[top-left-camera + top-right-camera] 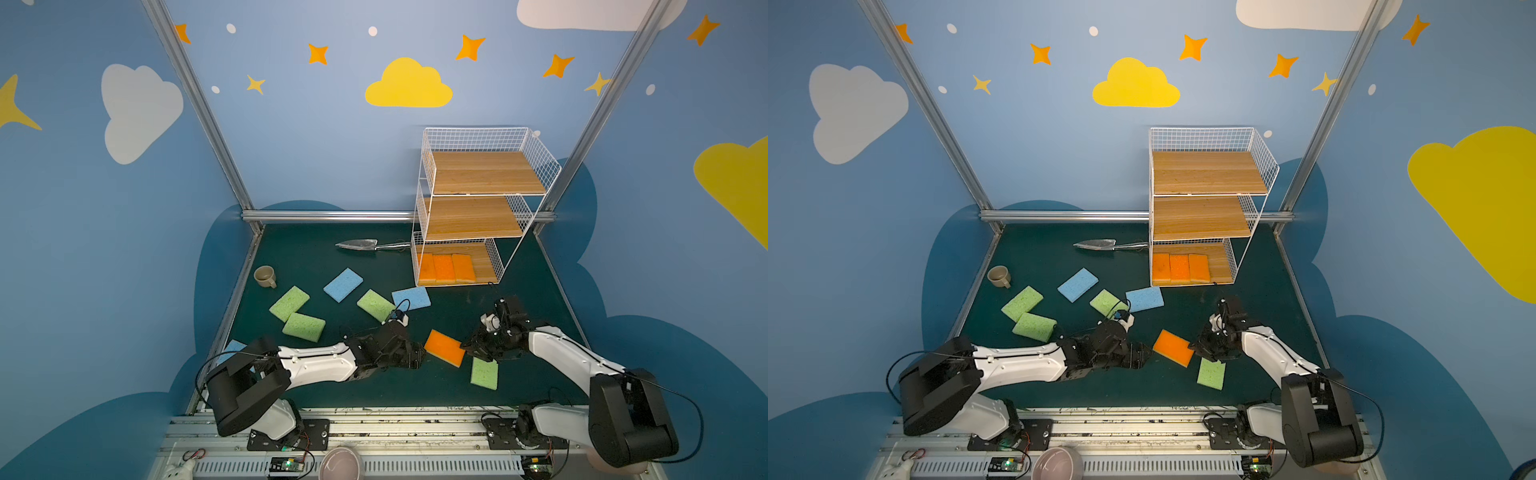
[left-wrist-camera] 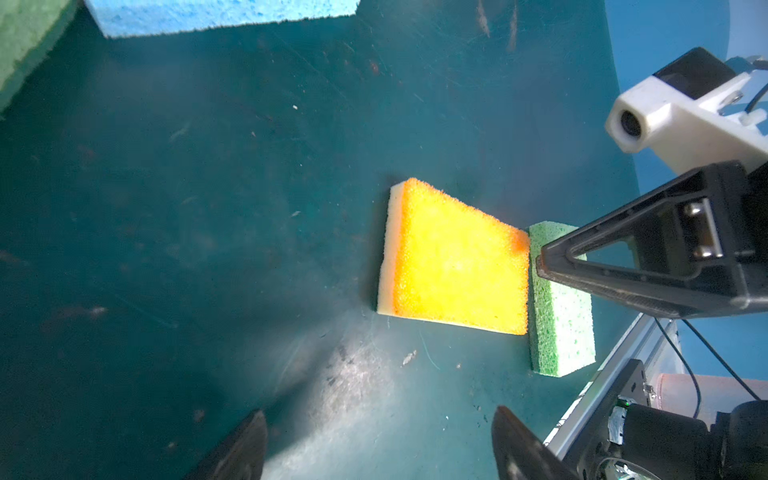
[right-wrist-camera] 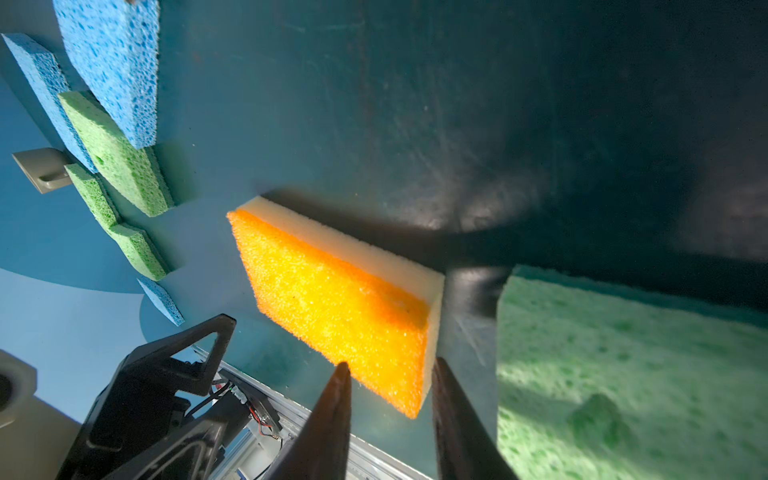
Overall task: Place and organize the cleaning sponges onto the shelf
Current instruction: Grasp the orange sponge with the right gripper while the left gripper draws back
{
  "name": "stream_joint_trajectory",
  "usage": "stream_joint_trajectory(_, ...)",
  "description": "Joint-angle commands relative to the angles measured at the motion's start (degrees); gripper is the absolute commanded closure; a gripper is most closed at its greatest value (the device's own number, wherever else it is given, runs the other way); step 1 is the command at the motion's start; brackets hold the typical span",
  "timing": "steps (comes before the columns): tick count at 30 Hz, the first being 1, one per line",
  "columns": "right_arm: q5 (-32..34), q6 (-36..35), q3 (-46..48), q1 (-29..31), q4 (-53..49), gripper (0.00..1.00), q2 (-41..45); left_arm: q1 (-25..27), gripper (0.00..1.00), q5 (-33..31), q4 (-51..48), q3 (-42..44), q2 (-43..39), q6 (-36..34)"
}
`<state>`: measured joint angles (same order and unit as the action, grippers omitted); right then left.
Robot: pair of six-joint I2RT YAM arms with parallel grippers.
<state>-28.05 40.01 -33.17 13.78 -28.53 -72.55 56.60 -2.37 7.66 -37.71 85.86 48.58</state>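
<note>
The fourth orange sponge (image 1: 444, 348) lies at the near centre of the green counter (image 1: 519, 291), caught between two arms. The left hand (image 1: 422, 357) stands released and empty just to its left, jaws spread wide. The right hand (image 3: 390, 363) straddles the sponge's right end with its jaws partly apart; whether it is actually pinching the sponge cannot be told. Three orange sponges (image 1: 446, 268) already sit in a row on the bottom tier of the shelf (image 1: 486, 172) at the far right, while blue and green ones remain scattered to the left.

The bite looks to be on one end only, so the soft pad may swing or slip free on the way to the shelf. A green sponge (image 1: 484, 372) sits just beside the right hand on the near side and could be dragged along. The low bottom tier leaves little room, and a careless entry could knock the finished row askew.
</note>
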Motion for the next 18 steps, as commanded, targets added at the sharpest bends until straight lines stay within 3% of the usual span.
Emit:
stream_joint_trajectory(1, -0.8, -0.2, 1.1, 0.6, 0.9, 0.67, -1.0, -0.6, 0.14, -0.3, -1.4, -0.1, -0.7, -1.0)
stream_joint_trajectory(7, -2.1, 1.6, 2.0, 1.9, 6.1, 0.68, -3.5, -0.7, 0.01, -1.5, -2.9, 0.5, -2.6, -2.0)
stream_joint_trajectory(10, -2.7, 1.8, 1.8, 2.2, 7.6, 0.71, -5.7, -0.8, 0.01, -2.8, -4.0, 1.0, -4.0, -1.9)
stream_joint_trajectory(18, -2.2, 3.2, 2.4, 1.9, 8.9, 1.00, -5.2, -1.3, 0.00, -5.2, -5.6, 2.9, -6.9, -0.5)
